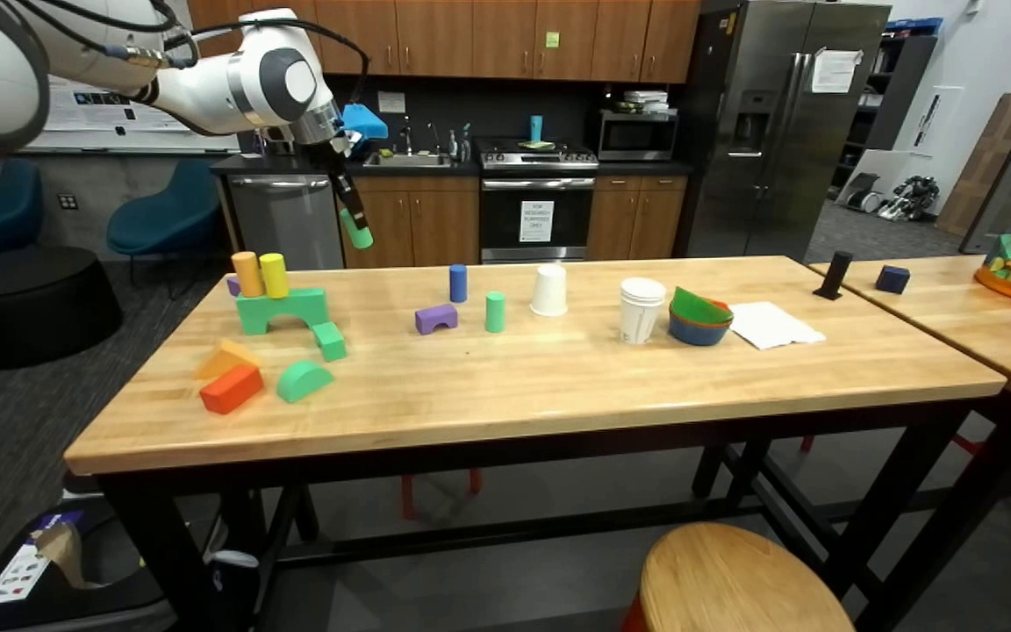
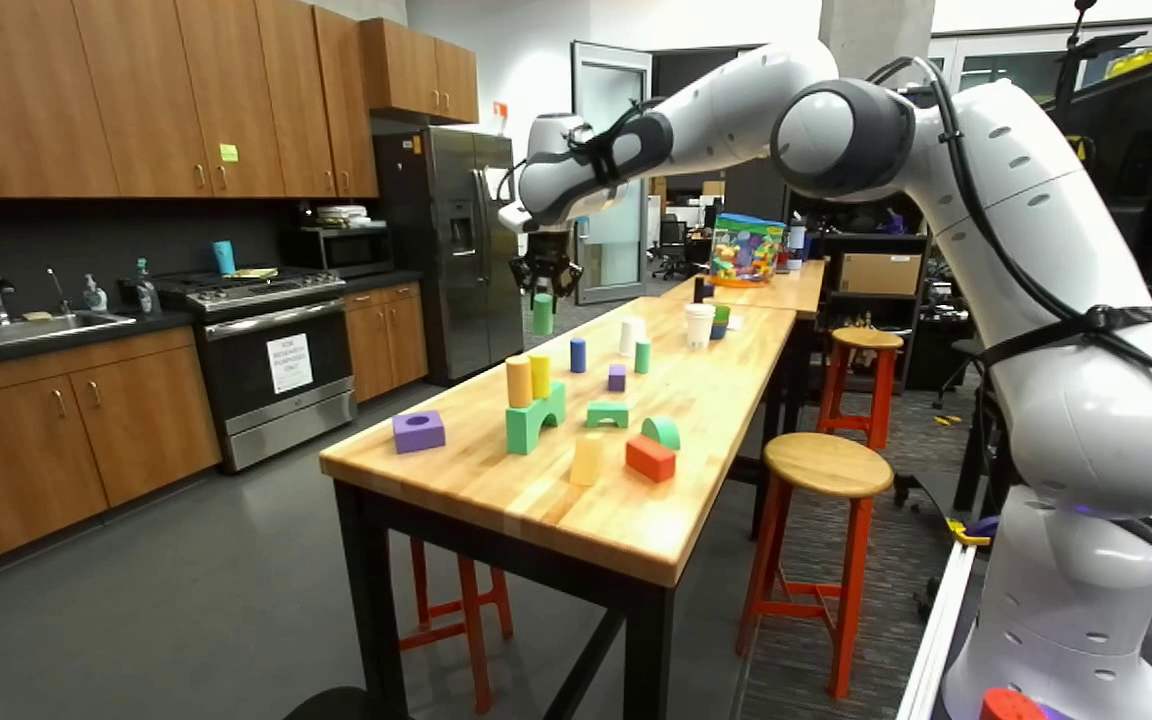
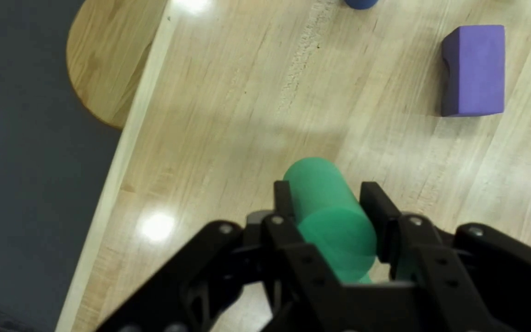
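Biggest 1st: the table [image 1: 470,386] is running wide, giving everything a lvl base. The arm [image 2: 721,115] is spanning over it from 3 o'clock in an exterior view, and its gripper [image 3: 326,198] is pinching, jaws pressing from opp. sides. The green arch [image 1: 305,303] is sitting feet down at abt 9 o'clock in an exterior view, flat top serving as a shelf. The purple block [image 3: 480,71] is sitting apart, nr 2 o'clock from the gripper in the wrist view. Up on the arch, the orange cylinder [image 1: 247,275] and yellow cylinder [image 1: 275,276] are standing on end, flat bases prob. giving 'em a steady seat. And the catch: a green cylinder [image 1: 358,232] is hanging in that pinch, off the table, nr 1 o'clock of the arch in an exterior view, lower end poking out unblocked.
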Action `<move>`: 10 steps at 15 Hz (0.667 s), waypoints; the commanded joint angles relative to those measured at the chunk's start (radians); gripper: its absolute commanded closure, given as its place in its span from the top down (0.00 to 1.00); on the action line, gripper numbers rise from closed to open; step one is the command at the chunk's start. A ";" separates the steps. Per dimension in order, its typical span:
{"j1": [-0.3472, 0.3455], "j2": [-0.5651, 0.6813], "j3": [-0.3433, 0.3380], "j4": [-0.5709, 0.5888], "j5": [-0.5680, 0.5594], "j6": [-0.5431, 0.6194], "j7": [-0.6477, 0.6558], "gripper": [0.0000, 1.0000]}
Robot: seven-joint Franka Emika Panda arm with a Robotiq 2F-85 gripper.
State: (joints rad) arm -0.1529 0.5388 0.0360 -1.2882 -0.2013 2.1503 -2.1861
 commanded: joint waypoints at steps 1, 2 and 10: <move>0.031 -0.111 -0.037 -0.149 -0.044 0.007 0.021 0.16; 0.035 -0.127 -0.041 -0.173 -0.052 0.008 0.022 0.16; 0.054 -0.224 -0.042 -0.330 -0.067 0.020 0.085 0.16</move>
State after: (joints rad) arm -0.1184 0.3773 0.0063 -1.5328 -0.2569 2.1539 -2.1425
